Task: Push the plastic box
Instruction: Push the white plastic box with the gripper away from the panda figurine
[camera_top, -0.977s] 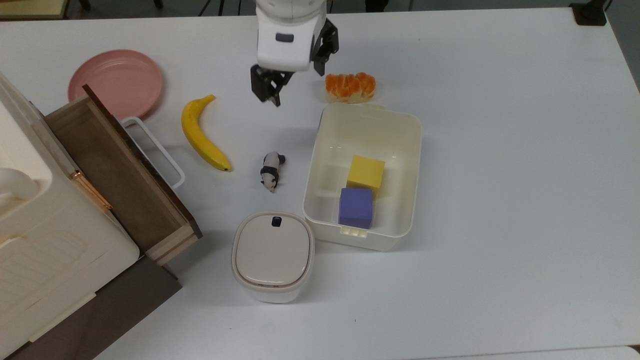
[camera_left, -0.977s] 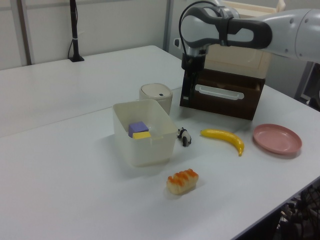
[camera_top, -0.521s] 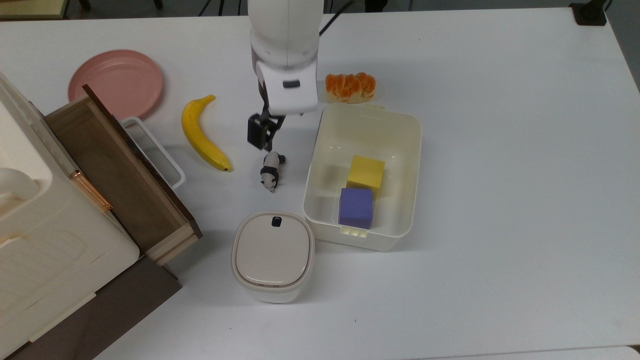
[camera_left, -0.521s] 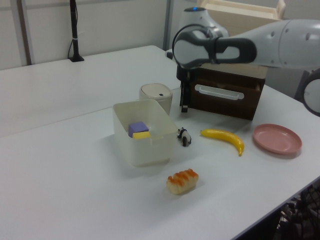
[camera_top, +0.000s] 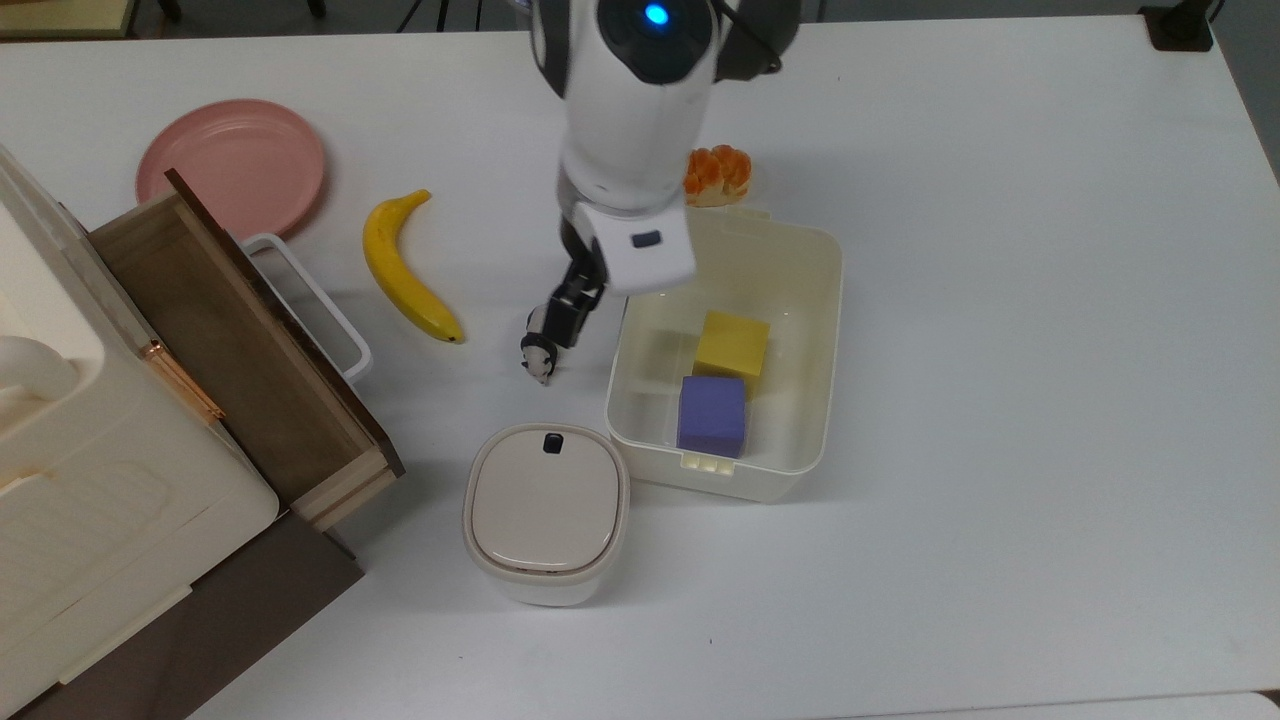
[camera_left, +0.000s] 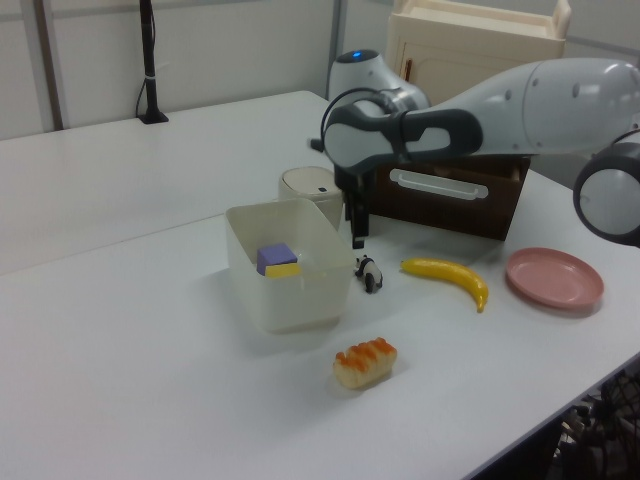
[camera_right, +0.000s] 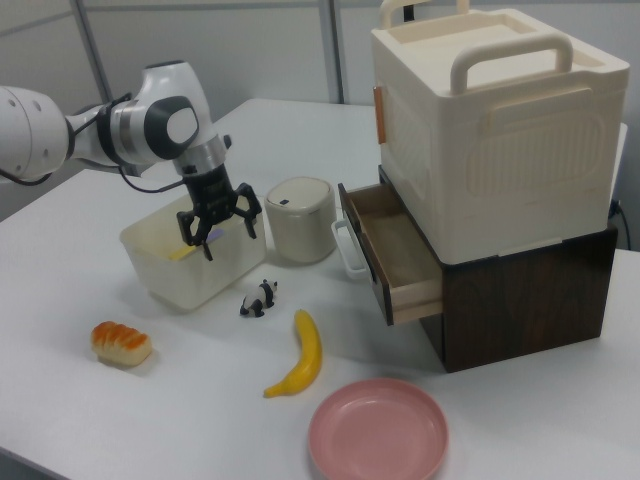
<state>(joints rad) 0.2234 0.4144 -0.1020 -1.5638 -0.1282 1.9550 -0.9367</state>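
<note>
So the gripper (camera_right: 225, 236) hangs with fingers (camera_right: 207, 249) spread, just beside the plastic box (camera_right: 190, 275), above the toy panda (camera_right: 259, 298).

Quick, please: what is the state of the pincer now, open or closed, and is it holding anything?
Pincer: open, holding nothing, beside the large cream-white rectangular plastic box.

Plastic box (camera_top: 820, 300) cream-white, lidless, upright on table, two blocks inside

I see my black two-finger gripper (camera_right: 220, 232) in the narrow lane between the cream-white plastic bin (camera_top: 826, 300) and small black-and-white panda figurine (camera_top: 540, 358); bare white table (camera_top: 1050, 350) beyond the bin
</note>
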